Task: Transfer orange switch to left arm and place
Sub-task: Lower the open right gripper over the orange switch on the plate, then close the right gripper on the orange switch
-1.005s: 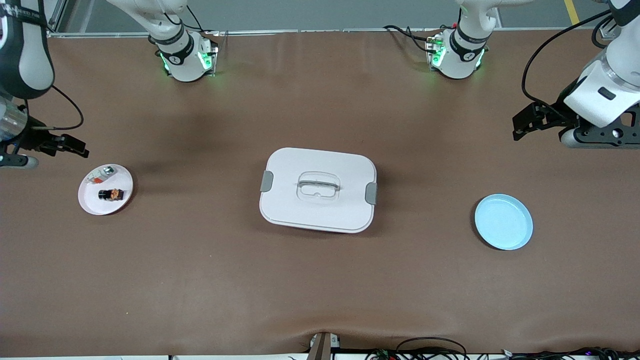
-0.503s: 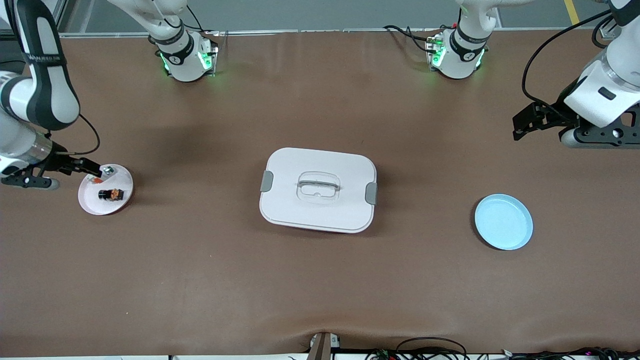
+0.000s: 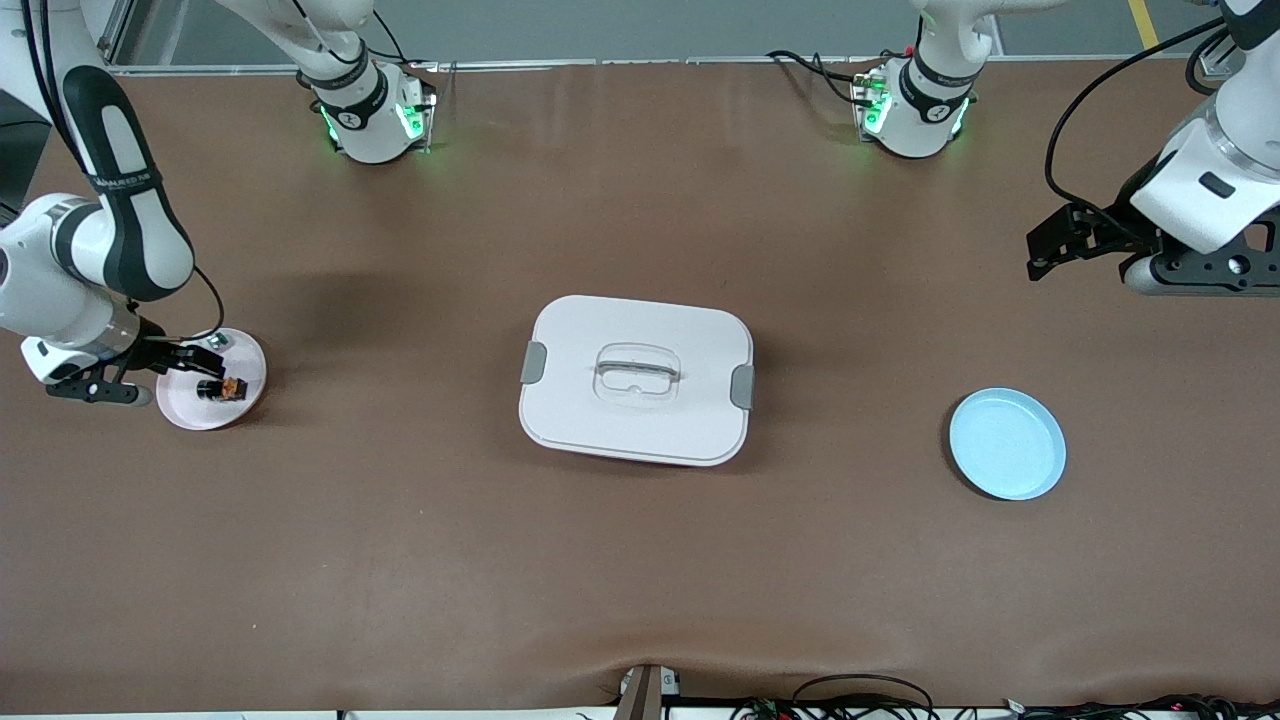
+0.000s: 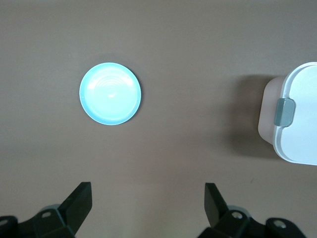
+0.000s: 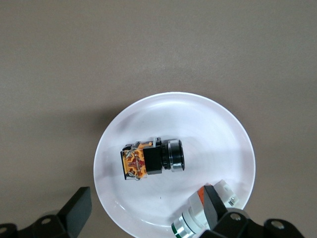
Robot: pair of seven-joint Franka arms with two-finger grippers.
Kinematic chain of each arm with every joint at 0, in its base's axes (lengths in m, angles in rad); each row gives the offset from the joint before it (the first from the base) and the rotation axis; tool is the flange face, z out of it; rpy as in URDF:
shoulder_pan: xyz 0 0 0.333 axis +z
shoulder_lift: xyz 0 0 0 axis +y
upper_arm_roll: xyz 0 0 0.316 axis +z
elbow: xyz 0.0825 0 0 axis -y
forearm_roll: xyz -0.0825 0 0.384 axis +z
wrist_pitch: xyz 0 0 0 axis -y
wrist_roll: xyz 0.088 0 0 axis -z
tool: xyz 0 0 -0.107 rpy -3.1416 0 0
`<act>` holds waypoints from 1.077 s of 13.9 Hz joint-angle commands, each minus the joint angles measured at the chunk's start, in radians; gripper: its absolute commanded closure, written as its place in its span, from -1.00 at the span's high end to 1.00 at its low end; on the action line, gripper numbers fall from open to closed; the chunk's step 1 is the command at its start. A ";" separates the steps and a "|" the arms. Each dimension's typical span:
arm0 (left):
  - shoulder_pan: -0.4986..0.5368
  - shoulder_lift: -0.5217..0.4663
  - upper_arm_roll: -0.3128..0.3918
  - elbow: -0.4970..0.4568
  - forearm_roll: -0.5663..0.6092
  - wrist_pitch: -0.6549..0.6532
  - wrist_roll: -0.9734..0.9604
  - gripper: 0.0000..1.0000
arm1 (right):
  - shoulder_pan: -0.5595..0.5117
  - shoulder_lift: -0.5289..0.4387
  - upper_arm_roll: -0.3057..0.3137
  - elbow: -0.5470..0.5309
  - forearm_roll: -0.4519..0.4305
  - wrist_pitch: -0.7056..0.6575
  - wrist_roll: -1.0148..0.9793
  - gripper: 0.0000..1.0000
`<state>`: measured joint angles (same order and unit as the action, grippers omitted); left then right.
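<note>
Right gripper hangs low over the pink plate at the right arm's end of the table, jaws spread wide, nothing between them. In the right wrist view its two fingers straddle the plate rim, one fingertip overlapping the small silver-and-red piece. The orange switch lies on its side in the middle of that plate, just ahead of the open jaws, black barrel one way, orange end the other, not touched by either finger. In the front view the orange switch sits just beside the gripper tips, slightly nearer the camera than them. Silver-and-red piece lies close beside the switch on the same plate, apart from it.

The box stands mid-table, well away from the right gripper toward the left arm's end, lid on, grey clips at both short sides.

Left gripper waits up in the air at the left arm's end of the table, jaws wide apart and empty. Its wrist view shows the fingers over bare brown table, the blue plate ahead of them with nothing on it, a corner of the box farther off to one side.
</note>
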<state>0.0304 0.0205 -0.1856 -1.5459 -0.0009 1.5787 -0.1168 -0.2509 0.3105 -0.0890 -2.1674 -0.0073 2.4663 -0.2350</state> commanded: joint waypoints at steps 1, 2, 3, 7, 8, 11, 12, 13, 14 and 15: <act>0.003 0.002 -0.003 0.020 0.001 -0.020 0.003 1.00 | -0.008 0.044 0.011 0.021 -0.013 0.016 -0.012 1.00; 0.003 0.001 -0.003 0.020 0.001 -0.020 0.003 1.00 | -0.005 0.053 0.011 0.020 -0.014 0.028 -0.021 1.00; 0.003 0.002 -0.003 0.020 0.001 -0.020 0.003 1.00 | -0.005 0.067 0.011 0.021 -0.014 0.037 -0.050 1.00; 0.005 0.002 -0.003 0.020 0.001 -0.020 0.003 1.00 | -0.005 0.108 0.012 0.023 -0.014 0.095 -0.066 1.00; 0.003 0.001 -0.003 0.020 0.001 -0.020 0.003 1.00 | -0.005 0.114 0.011 0.029 -0.014 0.095 -0.066 1.00; 0.002 0.001 -0.003 0.021 0.001 -0.020 0.003 1.00 | -0.007 0.139 0.012 0.052 -0.014 0.097 -0.066 1.00; 0.002 0.002 -0.003 0.021 0.001 -0.020 0.003 1.00 | -0.008 0.151 0.012 0.061 -0.014 0.097 -0.067 1.00; 0.002 0.001 -0.003 0.021 0.001 -0.020 0.003 1.00 | -0.010 0.160 0.012 0.072 -0.014 0.097 -0.076 1.00; 0.002 0.001 -0.003 0.021 0.001 -0.020 0.003 1.00 | -0.011 0.165 0.012 0.076 -0.014 0.098 -0.087 1.00; 0.002 0.001 -0.003 0.021 -0.001 -0.020 0.003 1.00 | -0.011 0.173 0.012 0.080 -0.014 0.105 -0.087 1.00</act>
<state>0.0301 0.0206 -0.1856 -1.5451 -0.0009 1.5787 -0.1168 -0.2501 0.4535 -0.0833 -2.1186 -0.0075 2.5665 -0.3085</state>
